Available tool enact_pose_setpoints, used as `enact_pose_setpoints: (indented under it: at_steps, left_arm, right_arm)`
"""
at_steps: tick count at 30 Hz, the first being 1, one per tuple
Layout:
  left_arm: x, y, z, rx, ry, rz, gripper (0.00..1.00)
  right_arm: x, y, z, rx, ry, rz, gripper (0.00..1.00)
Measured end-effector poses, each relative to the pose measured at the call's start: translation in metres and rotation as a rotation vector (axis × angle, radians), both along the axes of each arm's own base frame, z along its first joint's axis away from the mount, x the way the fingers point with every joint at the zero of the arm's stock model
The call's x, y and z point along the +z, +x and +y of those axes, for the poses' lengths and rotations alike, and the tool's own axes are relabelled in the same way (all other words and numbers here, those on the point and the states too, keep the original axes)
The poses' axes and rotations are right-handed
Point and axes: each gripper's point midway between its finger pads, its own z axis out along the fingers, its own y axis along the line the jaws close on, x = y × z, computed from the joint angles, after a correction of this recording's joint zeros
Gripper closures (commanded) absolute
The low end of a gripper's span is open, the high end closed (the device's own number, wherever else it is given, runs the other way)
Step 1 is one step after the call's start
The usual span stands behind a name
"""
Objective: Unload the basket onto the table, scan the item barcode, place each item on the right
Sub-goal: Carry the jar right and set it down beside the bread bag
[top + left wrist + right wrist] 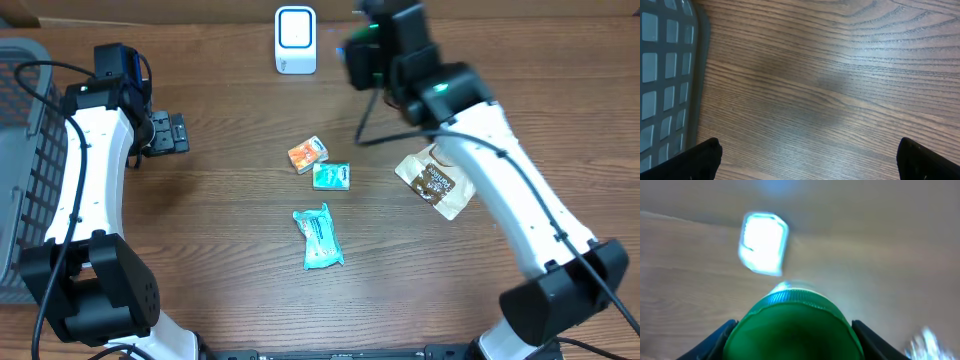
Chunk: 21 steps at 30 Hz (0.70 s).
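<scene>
Green item (795, 325) tight in right gripper (792, 341), short of scanner (763, 244); left gripper (815, 159) agape over open table (840, 75) beside basket (670, 60) rim.

Even light, soft shadows; right wrist view blurred, scanner (763, 243) glaring

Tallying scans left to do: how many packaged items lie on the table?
4: small orange packet at centre, small teal packet beside it, long teal pouch nearer the robot, brown-and-white bag partly under the right arm. More could be hidden beneath it.
</scene>
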Motion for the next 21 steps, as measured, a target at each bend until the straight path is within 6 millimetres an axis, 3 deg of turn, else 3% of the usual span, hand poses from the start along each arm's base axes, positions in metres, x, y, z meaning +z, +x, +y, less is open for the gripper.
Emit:
enact_pose_setpoints:
  at_steps: [2, 6, 12, 18, 21]
  left_arm:
    - [0.0, 0.0, 0.0, 0.0, 0.0, 0.0, 0.0]
    - [0.0, 0.0, 0.0, 0.0, 0.0, 0.0, 0.01]
    - [0.0, 0.0, 0.0, 0.0, 0.0, 0.0, 0.0]
    - [0.0, 0.0, 0.0, 0.0, 0.0, -0.001, 0.0]
    - [0.0, 0.0, 0.0, 0.0, 0.0, -0.001, 0.0]
  right_arm:
    - [-0.032, -0.001, -0.032, -0.115, 0.03, 0.127, 0.8]
    - [-0.08, 0.001, -0.054, -0.199, 0.101, 0.283, 0.8]
    - [-0.126, 0.003, -0.046, -0.188, 0.196, 0.424, 0.81]
    - [-0.189, -0.009, -0.041, -0.2, 0.179, 0.6, 0.87]
    - [-0.198, -0.017, -0.05, -0.229, 0.137, 0.637, 0.87]
